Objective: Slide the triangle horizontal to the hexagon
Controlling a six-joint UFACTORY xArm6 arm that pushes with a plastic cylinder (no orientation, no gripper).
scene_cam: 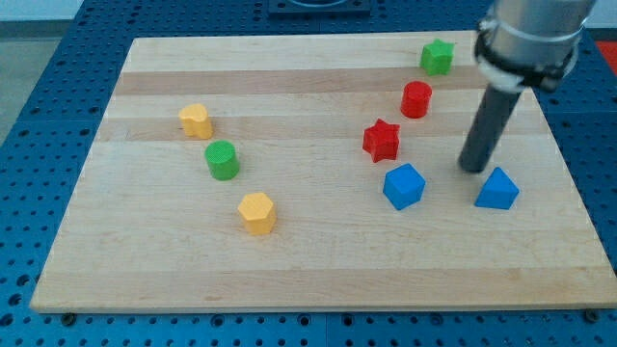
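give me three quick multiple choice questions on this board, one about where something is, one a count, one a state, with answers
1. Where is my tip relative to the blue triangle block?
A. just above it, toward the view's left
B. far off at the view's bottom left
C. resting on the green cylinder

2. How many blue blocks lie on the wooden board?
A. one
B. two
C. four

3. Is my tip touching the yellow hexagon block?
A. yes, pressed against it
B. no, it is well apart, across the board
C. the hexagon is hidden

Answers:
1 A, the rod's end sits close beside the triangle's upper left.
2 B, the triangle and the blue cube are the only blue ones.
3 B, the hexagon lies far toward the view's left of the tip.
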